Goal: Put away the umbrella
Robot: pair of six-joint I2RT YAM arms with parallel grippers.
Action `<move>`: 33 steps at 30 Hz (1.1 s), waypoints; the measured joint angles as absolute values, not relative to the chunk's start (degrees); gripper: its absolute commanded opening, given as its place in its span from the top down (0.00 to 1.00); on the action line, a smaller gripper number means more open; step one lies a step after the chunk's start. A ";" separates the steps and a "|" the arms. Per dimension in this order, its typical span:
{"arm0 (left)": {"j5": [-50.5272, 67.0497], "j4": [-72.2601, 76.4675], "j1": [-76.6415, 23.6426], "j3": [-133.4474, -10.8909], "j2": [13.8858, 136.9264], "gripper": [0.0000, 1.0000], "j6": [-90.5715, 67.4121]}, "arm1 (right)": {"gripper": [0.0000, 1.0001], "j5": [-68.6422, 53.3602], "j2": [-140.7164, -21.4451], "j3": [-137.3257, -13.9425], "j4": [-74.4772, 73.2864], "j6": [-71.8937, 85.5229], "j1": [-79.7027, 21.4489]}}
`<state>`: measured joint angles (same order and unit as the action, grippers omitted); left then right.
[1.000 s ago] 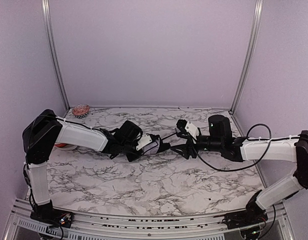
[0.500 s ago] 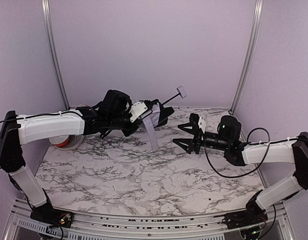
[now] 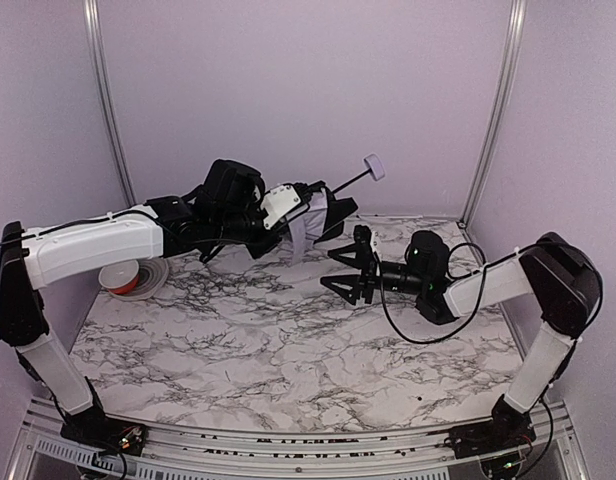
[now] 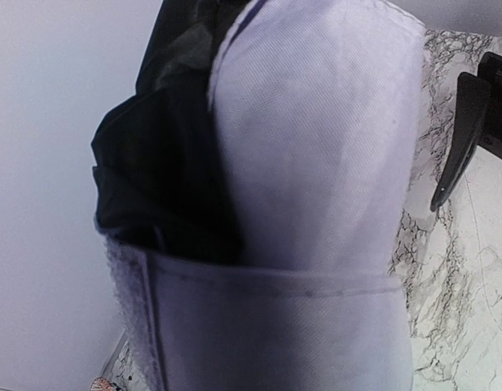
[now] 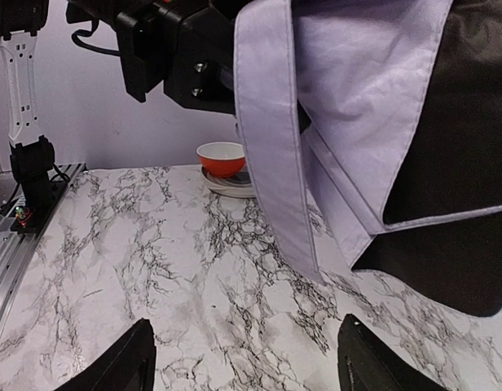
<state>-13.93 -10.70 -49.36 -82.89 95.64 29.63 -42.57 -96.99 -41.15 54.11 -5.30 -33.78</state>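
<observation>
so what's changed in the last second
The left tool raised the umbrella from low over the table, straight up. Its handle now points up and to the right. The right tool, which was close to that handle, now sits clear below it, open. The left tool's hold on the folded fabric and the orange bowl stayed as they were.
</observation>
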 measured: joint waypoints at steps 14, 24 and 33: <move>-12.51 -11.66 -49.67 -84.71 95.64 1.00 30.00 | 0.58 -48.45 -106.98 -49.45 58.11 -3.60 -36.64; -12.49 -11.57 -49.67 -85.76 95.64 1.00 30.00 | 0.71 -51.27 -108.18 -50.46 59.44 -2.11 -37.50; -12.47 -11.57 -49.67 -85.76 95.64 1.00 30.04 | 0.93 -54.33 -109.86 -52.62 59.51 0.01 -37.50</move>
<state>-12.47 -11.57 -49.67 -85.76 95.64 30.04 -54.33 -109.86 -52.62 59.51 0.01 -37.50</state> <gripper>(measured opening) 0.240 0.164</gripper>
